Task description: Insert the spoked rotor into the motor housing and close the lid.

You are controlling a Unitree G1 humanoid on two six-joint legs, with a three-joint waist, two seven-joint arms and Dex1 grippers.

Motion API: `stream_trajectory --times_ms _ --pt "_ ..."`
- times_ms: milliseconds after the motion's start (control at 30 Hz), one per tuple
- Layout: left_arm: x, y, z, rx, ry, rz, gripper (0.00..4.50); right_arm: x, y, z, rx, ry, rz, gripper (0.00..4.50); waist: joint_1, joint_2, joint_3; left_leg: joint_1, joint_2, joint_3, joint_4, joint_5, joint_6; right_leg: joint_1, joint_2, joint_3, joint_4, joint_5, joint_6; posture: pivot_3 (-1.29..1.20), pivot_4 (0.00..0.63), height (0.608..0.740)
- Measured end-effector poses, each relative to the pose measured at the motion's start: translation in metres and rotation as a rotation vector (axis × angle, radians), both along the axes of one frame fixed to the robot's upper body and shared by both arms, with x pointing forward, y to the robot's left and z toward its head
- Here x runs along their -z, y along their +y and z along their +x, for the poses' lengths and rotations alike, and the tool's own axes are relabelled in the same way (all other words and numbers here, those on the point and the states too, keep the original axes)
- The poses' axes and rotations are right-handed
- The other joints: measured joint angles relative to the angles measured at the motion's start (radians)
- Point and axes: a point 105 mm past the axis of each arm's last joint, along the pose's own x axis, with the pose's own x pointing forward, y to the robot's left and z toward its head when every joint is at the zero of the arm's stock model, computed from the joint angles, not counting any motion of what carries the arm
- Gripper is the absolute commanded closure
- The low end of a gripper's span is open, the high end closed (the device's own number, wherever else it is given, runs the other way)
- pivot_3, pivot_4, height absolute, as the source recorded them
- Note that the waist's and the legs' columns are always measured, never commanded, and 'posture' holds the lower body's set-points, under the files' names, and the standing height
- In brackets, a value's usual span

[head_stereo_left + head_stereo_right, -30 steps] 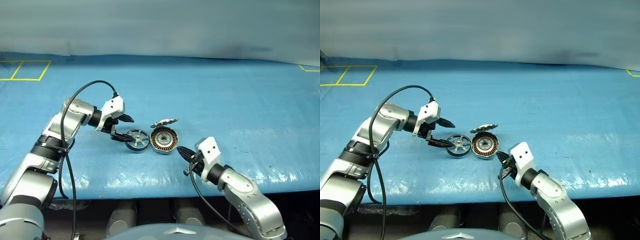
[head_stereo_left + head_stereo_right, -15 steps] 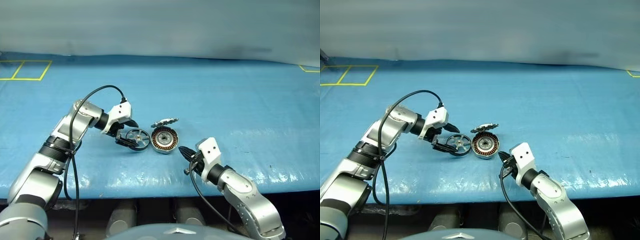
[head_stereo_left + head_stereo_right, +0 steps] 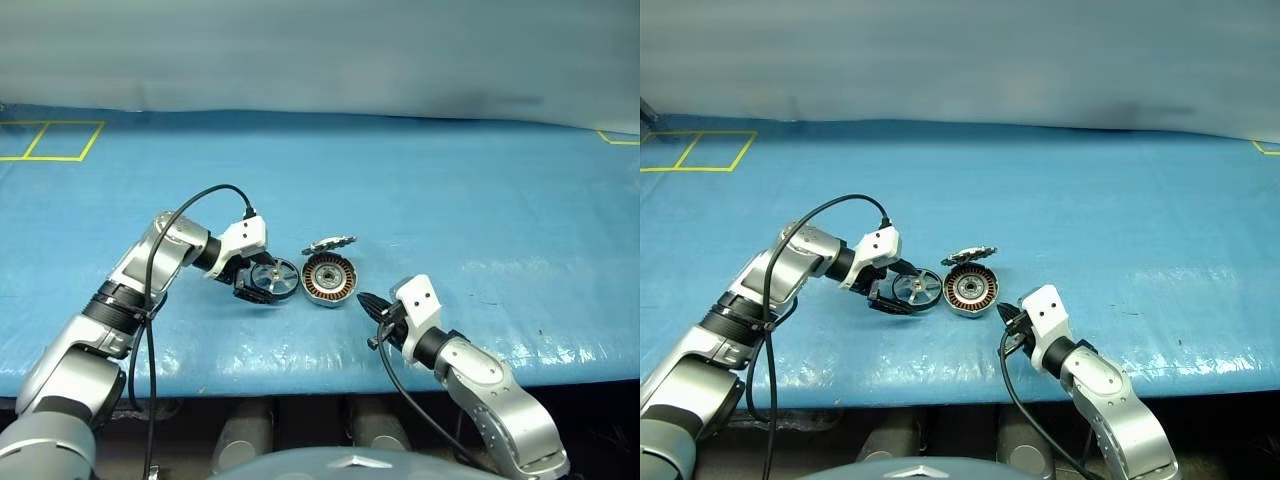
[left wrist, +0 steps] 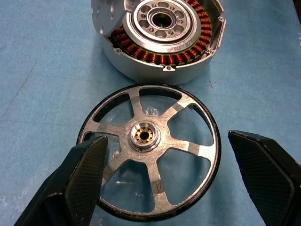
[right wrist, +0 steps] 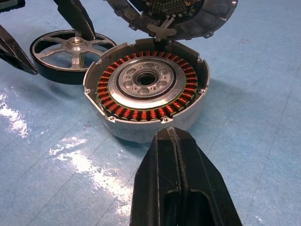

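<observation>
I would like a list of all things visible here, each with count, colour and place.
rotor: one, silver spokes, dark rim; flat on the cover, beside the housing, on its left.
housing: one, silver-grey with copper windings; mid-cover, open.
lid: one, silver-grey; tilted at the housing's far edge.
cover: one, blue; spread over the table.
tape: yellow lines; far left and far right of the cover.
left tool: one, black fingers; open, a finger on each side of the rotor.
right tool: one, black; shut, close in front of the housing.

Motor housing point(image 4: 162, 42) crowds the spoked rotor point(image 4: 149, 150); its other sides lie open.
</observation>
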Motion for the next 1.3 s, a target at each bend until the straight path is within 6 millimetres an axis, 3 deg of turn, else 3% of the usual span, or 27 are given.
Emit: stream_trajectory --times_ms 800,900,1000,1300 --pt "-0.0063 -0.0074 0.0040 -0.055 0.005 -0.067 0.00 0.0045 0.0009 0.0001 -0.013 0.013 -0.017 4.49 0.000 0.000 0.000 0.000 0.000 0.000 0.001 0.000 0.000 0.000 0.000 0.000 0.001 0.002 0.003 0.00 0.150 0.740" --pt "-0.0073 -0.0069 0.0039 -0.062 0.008 -0.066 0.62 0.0044 0.0019 0.0000 -0.017 0.013 -0.016 4.50 0.000 0.000 0.000 0.000 0.000 0.000 0.001 0.000 0.000 0.000 0.000 0.000 0.001 0.002 0.003 0.00 0.150 0.740" --pt "-0.0080 -0.0067 0.0041 -0.066 0.006 -0.068 1.56 0.0041 0.0028 0.0002 -0.020 0.012 -0.016 4.50 0.000 0.000 0.000 0.000 0.000 0.000 0.002 0.000 0.000 0.000 0.000 0.000 0.001 0.002 0.003 0.00 0.150 0.740" --pt "-0.0073 -0.0068 0.0037 -0.081 0.007 -0.075 1.56 0.0047 0.0039 -0.0002 -0.022 0.014 -0.016 4.50 0.000 0.000 0.000 0.000 0.000 0.000 0.002 0.000 0.000 0.000 0.000 0.000 0.002 0.002 0.003 0.00 0.150 0.740"
